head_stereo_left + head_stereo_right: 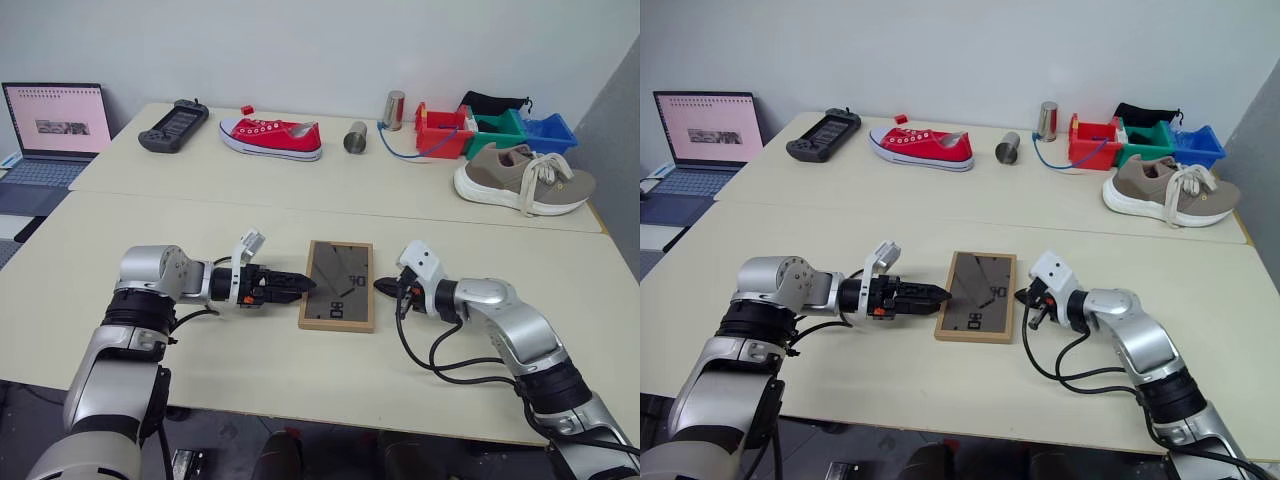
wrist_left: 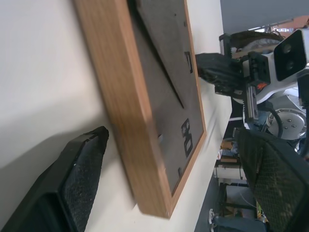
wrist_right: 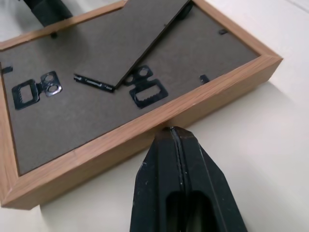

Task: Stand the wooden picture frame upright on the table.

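Frame position: I see the wooden picture frame (image 1: 338, 285) lying flat on the worktop (image 1: 300, 190), on the near slab, about midway between its left and right edges and closer to the seam than to the near edge.
Frame face: its back is up; I see the dark grey-brown panel with black hangers and the fold-out stand leg lying across it.
Long axis: it runs from the near edge toward the far edge, short sides facing me and the far edge, tilted only slightly.
Left pincer: my left pincer (image 1: 296, 286) is released, fingers spread wide, tips at the frame's left long side; in the left wrist view one finger (image 2: 72, 183) lies on the worktop just beside the wood border and the other sits above the frame's back.
Right pincer: my right pincer (image 1: 384, 287) is clenched on nothing, fingers pressed together, tip right at the frame's right long side; I cannot tell whether it touches the wood.
Far slab: a red sneaker (image 1: 271, 138), a game controller (image 1: 173, 125), two metal cups (image 1: 356, 137), coloured bins (image 1: 495, 130) and a tan shoe (image 1: 523, 179) stand well apart from the frame.
Left of worktop: an open laptop (image 1: 55, 125) beyond the far left corner.
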Action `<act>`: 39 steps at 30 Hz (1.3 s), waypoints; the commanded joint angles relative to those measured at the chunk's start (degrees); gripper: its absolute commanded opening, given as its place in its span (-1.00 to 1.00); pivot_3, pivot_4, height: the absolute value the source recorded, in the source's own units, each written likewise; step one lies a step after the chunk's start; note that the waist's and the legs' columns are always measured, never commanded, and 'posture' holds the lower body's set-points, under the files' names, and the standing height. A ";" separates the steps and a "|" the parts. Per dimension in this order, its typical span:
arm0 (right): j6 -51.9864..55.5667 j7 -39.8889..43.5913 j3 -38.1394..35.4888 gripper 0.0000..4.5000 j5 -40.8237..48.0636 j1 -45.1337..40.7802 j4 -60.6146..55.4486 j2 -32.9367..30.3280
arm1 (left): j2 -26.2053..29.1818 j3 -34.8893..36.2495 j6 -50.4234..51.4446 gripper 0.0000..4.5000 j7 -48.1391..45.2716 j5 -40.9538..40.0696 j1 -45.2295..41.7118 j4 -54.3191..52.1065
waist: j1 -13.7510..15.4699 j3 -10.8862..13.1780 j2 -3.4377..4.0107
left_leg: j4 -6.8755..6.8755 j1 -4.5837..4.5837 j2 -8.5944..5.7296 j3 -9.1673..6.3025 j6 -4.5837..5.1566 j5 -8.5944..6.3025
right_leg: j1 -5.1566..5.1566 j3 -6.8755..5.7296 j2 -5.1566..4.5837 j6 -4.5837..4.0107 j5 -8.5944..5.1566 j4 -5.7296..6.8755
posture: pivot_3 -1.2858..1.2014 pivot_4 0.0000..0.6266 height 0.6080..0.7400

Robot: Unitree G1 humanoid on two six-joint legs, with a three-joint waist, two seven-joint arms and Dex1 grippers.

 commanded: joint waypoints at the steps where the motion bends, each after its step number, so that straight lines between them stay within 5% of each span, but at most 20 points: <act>1: -0.39 -0.36 0.98 -1.00 -0.20 -2.75 -1.41 2.33 | -1.23 -2.44 -1.01 0.99 -0.43 1.13 0.99 -0.35 | -0.02 -0.01 0.01 | 0.00 0.02 0.00 0.01 0.00 0.00 | 0.00 0.01 0.00 0.00 0.00 0.01 | 0.03 -0.52 1.00; 16: -0.35 -1.93 0.73 -1.00 -1.17 -4.01 0.13 5.62 | -0.76 -2.81 1.41 0.99 -1.55 -1.20 4.05 -7.70 | -0.01 -0.01 0.01 | -0.03 0.03 0.00 -0.01 0.00 0.00 | 0.02 -0.01 0.00 0.00 0.00 -0.01 | 0.03 -0.52 1.00; 30: 2.62 -2.24 0.39 -1.00 -2.71 -0.22 -3.51 -0.64 | -0.60 -2.63 1.00 0.99 -0.76 -0.79 4.19 -7.86 | -0.04 -0.01 0.01 | -0.03 0.02 0.00 -0.01 0.00 0.00 | 0.02 0.00 0.00 0.00 0.00 -0.02 | 0.03 -0.52 1.00; 39: 3.68 -2.91 3.54 -1.00 -2.97 -1.07 -4.02 4.02 | -0.79 -3.30 1.16 0.99 -0.63 -0.65 4.28 -8.41 | -0.07 -0.01 0.01 | -0.03 0.02 0.00 -0.01 0.00 0.00 | 0.02 0.00 0.00 0.00 0.00 -0.02 | 0.03 -0.52 1.00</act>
